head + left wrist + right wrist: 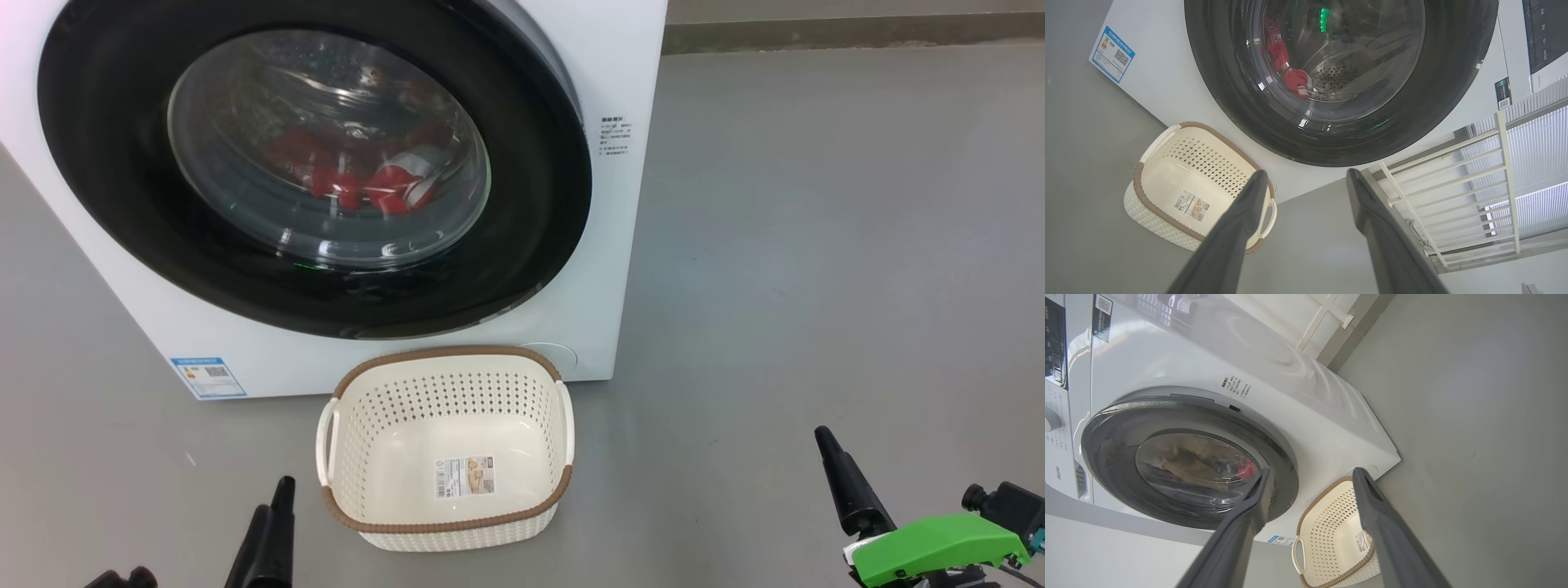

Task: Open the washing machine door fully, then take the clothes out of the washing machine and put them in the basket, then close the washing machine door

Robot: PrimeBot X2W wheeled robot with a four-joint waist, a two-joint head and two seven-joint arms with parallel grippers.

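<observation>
- The washing machine door (314, 245) looks slightly ajar at its right edge, with the clothes (384, 184) heaped behind its glass. No handle is plain to see, so a finger could slide off the glossy black rim instead of catching its edge.
- Both hands are empty. The left gripper (1306, 173) and the right gripper (1312, 471) each have their fingers spread wide, low and well short of the door. The left is at 8 o'clock of the basket (445, 353), the right far off at 4 o'clock.
- The basket sits at 6 o'clock of the door, just beside the machine's front, so a low reach could shove it aside.
- Which side hinges cannot be told, and pulling the wrong edge would achieve nothing.
- A trailing garment may drop on the floor, short of the small basket.
</observation>
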